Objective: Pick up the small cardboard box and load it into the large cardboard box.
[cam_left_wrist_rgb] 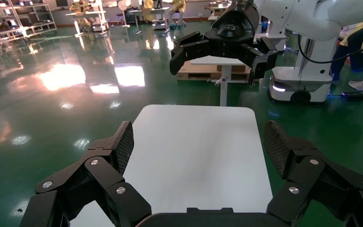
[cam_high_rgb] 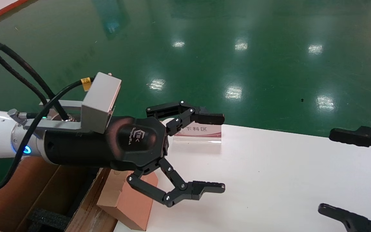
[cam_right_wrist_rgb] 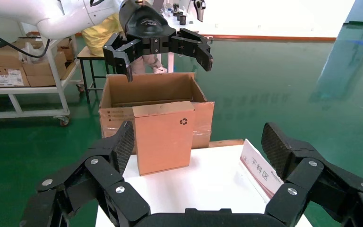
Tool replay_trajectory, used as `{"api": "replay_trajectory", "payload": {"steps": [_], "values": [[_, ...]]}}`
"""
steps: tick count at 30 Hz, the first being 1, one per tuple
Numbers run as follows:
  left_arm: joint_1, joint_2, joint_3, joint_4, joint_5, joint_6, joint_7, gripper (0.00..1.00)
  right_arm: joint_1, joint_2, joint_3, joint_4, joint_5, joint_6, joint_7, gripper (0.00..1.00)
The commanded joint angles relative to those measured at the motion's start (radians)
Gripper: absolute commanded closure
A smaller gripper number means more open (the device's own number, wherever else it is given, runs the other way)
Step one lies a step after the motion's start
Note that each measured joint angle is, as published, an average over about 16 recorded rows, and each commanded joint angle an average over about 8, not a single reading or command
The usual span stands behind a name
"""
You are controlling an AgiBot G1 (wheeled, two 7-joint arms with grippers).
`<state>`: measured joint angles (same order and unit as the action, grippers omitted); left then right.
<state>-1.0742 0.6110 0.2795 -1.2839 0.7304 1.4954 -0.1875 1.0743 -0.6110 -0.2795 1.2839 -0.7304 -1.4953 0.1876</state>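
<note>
The small cardboard box (cam_high_rgb: 130,206) stands upright on the left end of the white table (cam_high_rgb: 269,180), its recycling symbol showing in the right wrist view (cam_right_wrist_rgb: 163,139). The large cardboard box (cam_high_rgb: 27,193) stands open right beside it, off the table's left end; it also shows behind the small box in the right wrist view (cam_right_wrist_rgb: 151,92). My left gripper (cam_high_rgb: 221,153) is open and empty, hovering above the small box and pointing along the table. My right gripper (cam_high_rgb: 328,170) is open and empty over the table's right end, facing the small box.
A clear stand with a white and red sign (cam_high_rgb: 198,132) sits at the table's far edge. Black foam (cam_high_rgb: 48,219) lies inside the large carton. Green floor surrounds the table. Shelves with cartons (cam_right_wrist_rgb: 9,71) stand beyond the large box.
</note>
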Motion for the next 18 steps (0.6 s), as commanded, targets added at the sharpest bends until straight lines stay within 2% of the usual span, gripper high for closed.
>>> {"api": "replay_trajectory", "payload": {"steps": [1, 12, 18], "values": [[0.0, 0.0, 0.0, 0.0, 0.0, 0.0, 0.0, 0.0, 0.0, 0.0, 0.0, 0.0, 0.0, 0.0, 0.0, 0.0], [-0.002, -0.006, 0.0, -0.003, 0.011, -0.007, 0.0, 0.0, 0.0, 0.0, 0.0, 0.0, 0.0, 0.0, 0.0, 0.0], [-0.025, -0.032, 0.019, -0.036, 0.083, -0.034, -0.028, 0.0, 0.0, 0.0, -0.001, -0.001, 0.0, 0.0, 0.0, 0.0]]}}
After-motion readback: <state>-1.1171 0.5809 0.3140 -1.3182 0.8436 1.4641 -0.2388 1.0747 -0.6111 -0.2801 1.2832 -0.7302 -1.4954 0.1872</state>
